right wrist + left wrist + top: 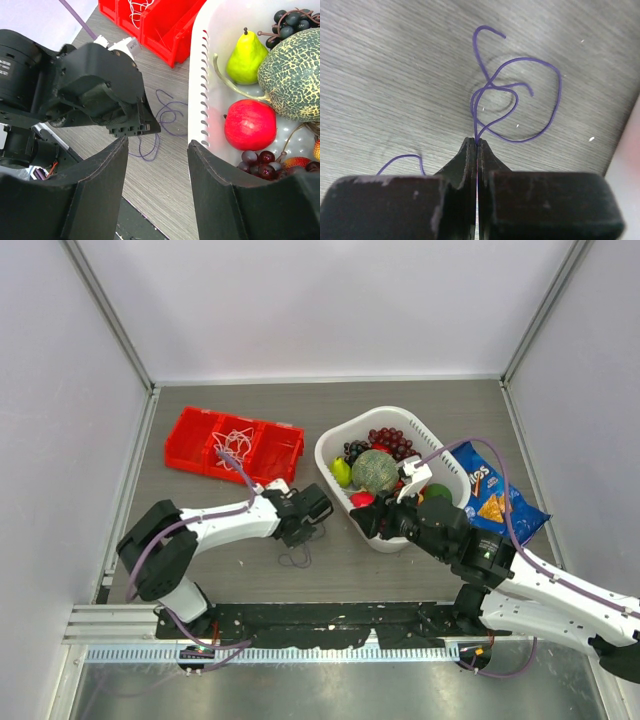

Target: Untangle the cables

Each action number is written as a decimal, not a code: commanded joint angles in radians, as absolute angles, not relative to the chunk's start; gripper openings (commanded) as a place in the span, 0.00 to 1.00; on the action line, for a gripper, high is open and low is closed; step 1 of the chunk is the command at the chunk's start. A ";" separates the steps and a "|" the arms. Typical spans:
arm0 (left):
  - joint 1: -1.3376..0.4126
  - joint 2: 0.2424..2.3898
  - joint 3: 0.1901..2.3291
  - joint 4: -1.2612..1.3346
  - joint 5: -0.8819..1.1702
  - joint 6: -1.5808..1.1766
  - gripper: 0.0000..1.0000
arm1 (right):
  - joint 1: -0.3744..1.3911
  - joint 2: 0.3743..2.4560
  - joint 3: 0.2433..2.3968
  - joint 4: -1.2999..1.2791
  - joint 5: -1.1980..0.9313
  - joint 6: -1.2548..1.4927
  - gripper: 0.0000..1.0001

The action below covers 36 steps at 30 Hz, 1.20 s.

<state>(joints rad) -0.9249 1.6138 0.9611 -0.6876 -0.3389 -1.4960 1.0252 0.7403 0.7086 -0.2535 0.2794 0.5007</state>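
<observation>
- The left arm (225,522) rises from its base at the lower left of the top view. It folds at the elbow and reaches right, low over the grey wood-grain table (420,400).
- The left gripper (477,144) points down at the table near the centre. Its two black fingers are pressed flat together, with no gap between them.
- Pinched between those tips is the thin purple cord (559,90). One part leaves the tips and runs up the left wrist view into a loose tangle of crossing loops lying flat on the table. A short arc of it shows at the lower left of that view.
- The right arm (540,585) comes in from the lower right of the top view and slants up and left. Its wrist hangs over the near rim of the white slotted plastic basket (200,75).
- The right gripper (159,141) is about half open and holds nothing. In its wrist view, the purple tangle lies on the table beyond the gap between its fingers. The basket wall is just beside its right finger.
- Inside the basket sit a red apple (250,125), a yellow-green pear (245,52) and a netted green melon (295,80).
- A blue crisp bag (495,498) lies to the right of the basket.
- Farther back, at the upper left of the table, stands a red plastic divided bin (180,445). White string-like cords (233,440) are coiled in one of its middle compartments.
</observation>
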 commanded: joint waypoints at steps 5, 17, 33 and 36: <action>-0.802 1.376 0.899 -0.592 -0.361 -1.272 0.00 | 1.023 0.723 0.712 -0.235 0.307 0.506 0.56; -0.355 0.919 0.851 -0.356 -0.142 -0.724 0.00 | 1.023 0.733 0.710 -0.230 0.307 0.503 0.56; 0.147 1.227 1.037 -0.043 0.099 -0.713 0.00 | 1.023 0.707 0.716 -0.255 0.307 0.503 0.55; 0.236 1.340 1.087 -0.015 0.210 -0.784 0.00 | 1.023 0.678 0.718 -0.273 0.319 0.499 0.55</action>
<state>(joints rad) 0.1417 1.2514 1.0080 -0.1368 0.0017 -0.6834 1.0252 0.7250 0.7082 -0.2752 0.2874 0.4999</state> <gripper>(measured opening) 0.009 0.548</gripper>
